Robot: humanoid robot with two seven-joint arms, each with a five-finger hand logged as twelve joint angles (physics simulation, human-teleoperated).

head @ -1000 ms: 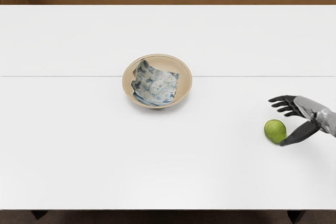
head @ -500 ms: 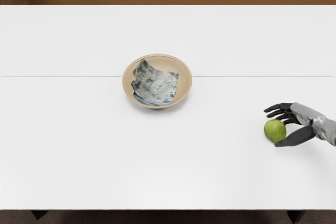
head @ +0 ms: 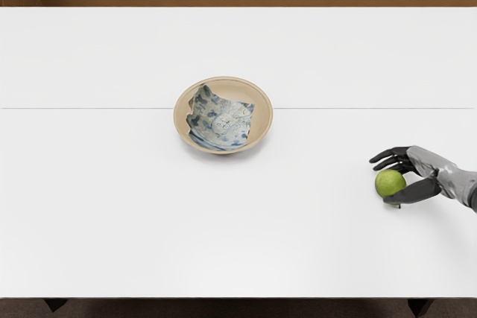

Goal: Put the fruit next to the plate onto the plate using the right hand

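Moved since the earlier frame: the dark five-finger right hand (head: 414,174) has come lower and closer to the small round green fruit (head: 390,182). Its thumb, which was stretched out under the fruit, now lies against the near side. The fruit sits in practically the same place as one second ago. The plate has not moved.

Head view, right hand: it comes in from the right edge. The fingers (head: 384,159) curve over the far side of the round green fruit and the thumb presses from the near side, so the hand is closed around the fruit in a light pinch, not a full fist.

Head view, fruit: it is near the right edge of the white table (head: 112,206), well apart from the plate. I cannot tell whether it is already off the surface; only a small shadow shows under it.

Head view, plate: the beige round plate with a blue-and-white pattern (head: 223,80) stands in the middle of the table, with nothing on it.

Head view, left arm: it does not appear.

Done so far: the reach is finished and, as I judge it, the grasp is nearly or just formed.

Still to do: lift the fruit, carry it left across the table, put it down on the plate, and let go.
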